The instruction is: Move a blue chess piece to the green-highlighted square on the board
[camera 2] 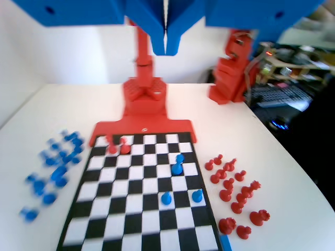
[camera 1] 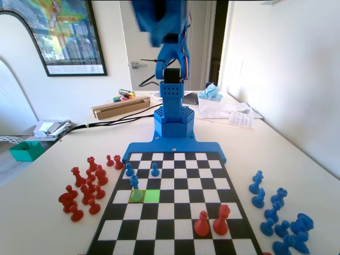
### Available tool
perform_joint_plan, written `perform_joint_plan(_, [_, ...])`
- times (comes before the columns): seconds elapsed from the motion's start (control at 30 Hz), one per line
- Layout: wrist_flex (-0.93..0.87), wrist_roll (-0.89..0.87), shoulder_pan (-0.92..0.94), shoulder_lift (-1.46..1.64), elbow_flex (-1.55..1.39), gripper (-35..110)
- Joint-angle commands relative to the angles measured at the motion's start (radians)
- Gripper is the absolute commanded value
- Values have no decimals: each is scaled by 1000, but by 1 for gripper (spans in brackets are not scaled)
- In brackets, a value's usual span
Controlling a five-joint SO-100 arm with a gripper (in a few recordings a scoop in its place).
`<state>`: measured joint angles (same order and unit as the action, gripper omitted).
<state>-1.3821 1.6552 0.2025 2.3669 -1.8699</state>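
Observation:
My gripper (camera 2: 166,48) hangs high above the board (camera 2: 137,236), its jaws pressed together along a thin seam with nothing between them. In the fixed view the raised arm's head (camera 1: 159,22) is a blur at the top. Three blue pieces stand on the board's left half in that view: two small blue pawns (camera 1: 129,170) (camera 1: 154,169) and a taller blue piece (camera 1: 134,182) whose base reaches the yellow-olive square (camera 1: 137,195). The green-highlighted square (camera 1: 152,196) lies bare just right of it. The wrist view shows the same pieces (camera 2: 166,198) (camera 2: 197,195) (camera 2: 178,163).
Two red pieces (camera 1: 202,223) (camera 1: 221,219) stand on the board's near right. Several red pieces (camera 1: 85,186) lie off the board's left side, several blue ones (camera 1: 279,218) off its right. A teal box (camera 1: 25,150), a cardboard box (camera 1: 121,108) and papers (camera 1: 240,118) sit farther back.

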Motion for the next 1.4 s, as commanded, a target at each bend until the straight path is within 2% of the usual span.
perform_joint_plan(0.0, [160, -46, 77, -94, -9, 1])
perform_joint_plan(0.13, [272, -172, 118, -207, -44, 1])
perform_joint_plan(0.27, [272, -279, 137, -341, -40, 1])
perform_joint_plan(0.53, [253, -416, 143, -554, -44, 10])
perform_joint_plan(0.73, [287, -442, 146, -690, -41, 15])
perform_joint_plan(1.37, [373, -422, 140, -913, 94, 16])
